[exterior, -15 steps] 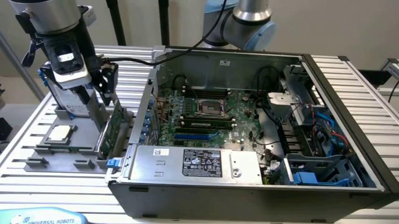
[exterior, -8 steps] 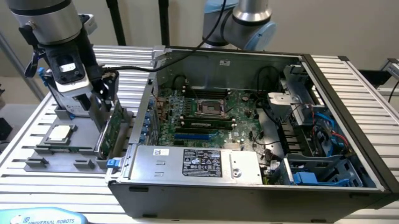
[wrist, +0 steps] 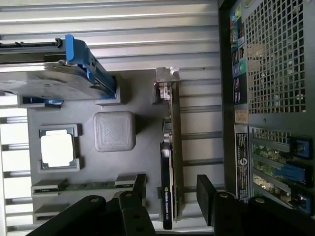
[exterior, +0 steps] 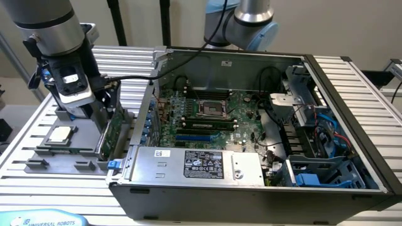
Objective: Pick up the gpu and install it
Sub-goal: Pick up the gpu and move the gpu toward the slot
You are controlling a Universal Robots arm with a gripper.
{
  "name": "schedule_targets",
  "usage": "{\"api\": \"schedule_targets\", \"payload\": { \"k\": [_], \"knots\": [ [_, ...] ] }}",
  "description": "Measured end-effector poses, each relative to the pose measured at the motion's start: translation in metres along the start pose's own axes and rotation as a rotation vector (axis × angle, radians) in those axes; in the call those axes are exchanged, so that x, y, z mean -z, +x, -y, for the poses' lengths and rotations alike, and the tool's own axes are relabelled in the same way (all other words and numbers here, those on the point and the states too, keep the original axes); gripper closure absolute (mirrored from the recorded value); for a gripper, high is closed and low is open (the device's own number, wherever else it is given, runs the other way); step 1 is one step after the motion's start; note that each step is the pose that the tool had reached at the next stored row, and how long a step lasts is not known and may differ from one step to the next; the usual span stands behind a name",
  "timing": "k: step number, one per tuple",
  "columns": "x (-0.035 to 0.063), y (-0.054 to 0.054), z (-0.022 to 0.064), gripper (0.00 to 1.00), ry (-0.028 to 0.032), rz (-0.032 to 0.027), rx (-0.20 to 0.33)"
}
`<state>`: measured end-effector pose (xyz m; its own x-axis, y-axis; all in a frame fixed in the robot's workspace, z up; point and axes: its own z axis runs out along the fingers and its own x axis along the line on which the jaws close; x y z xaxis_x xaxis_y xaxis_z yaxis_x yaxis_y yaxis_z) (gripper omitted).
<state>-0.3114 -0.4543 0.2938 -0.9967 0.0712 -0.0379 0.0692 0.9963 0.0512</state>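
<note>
Slatted table [exterior: 56, 193], gpu [wrist: 170, 162] on gray tray [wrist: 142, 98]

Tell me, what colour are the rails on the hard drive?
Blue rails; the wrist view shows them best.

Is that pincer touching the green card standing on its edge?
Apart. In the wrist view the open pincer straddles the gpu, with a visible gap on both sides.

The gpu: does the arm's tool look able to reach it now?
Probably yes: the tool is open, its fingers either side of the gpu standing on edge in the grey holder, nothing covering it.
</note>
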Motion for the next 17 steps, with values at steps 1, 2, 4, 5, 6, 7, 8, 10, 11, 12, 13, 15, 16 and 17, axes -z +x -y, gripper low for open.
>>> {"api": "schedule_targets", "payload": {
  "k": [1, 2, 4, 5, 6, 7, 8, 10, 11, 12, 13, 15, 16, 17],
  "knots": [
    [-0.0018, 0.0, 0.0007, 0.46, -0.0001, 0.0004, 0.0],
    [-0.0035, 0.0, 0.0014, 0.46, -0.0001, 0.0008, 0.0],
    [-0.0072, 0.0, 0.0022, 0.46, -0.0003, 0.0025, 0.0],
    [-0.009, 0.0, 0.0023, 0.46, -0.0003, 0.0034, 0.0],
    [-0.0108, 0.0, 0.0024, 0.46, -0.0004, 0.0042, 0.0],
    [-0.0126, 0.0, 0.0025, 0.46, -0.0004, 0.0048, 0.0],
    [-0.0145, 0.0, 0.0027, 0.46, -0.0004, 0.0055, 0.0],
    [-0.0181, 0.0, 0.0029, 0.46, -0.0005, 0.0064, 0.0],
    [-0.0199, 0.001, 0.0029, 0.46, -0.0006, 0.0068, 0.0],
    [-0.0216, 0.001, 0.003, 0.46, -0.0005, 0.0069, 0.0],
    [-0.0235, 0.001, 0.0031, 0.46, -0.0006, 0.0071, 0.0],
    [-0.0271, 0.001, 0.0033, 0.46, -0.0006, 0.0073, 0.0],
    [-0.0289, 0.001, 0.0034, 0.46, -0.0005, 0.0074, 0.0],
    [-0.0307, 0.001, 0.0035, 0.46, -0.0006, 0.0076, 0.0]
  ]
}}
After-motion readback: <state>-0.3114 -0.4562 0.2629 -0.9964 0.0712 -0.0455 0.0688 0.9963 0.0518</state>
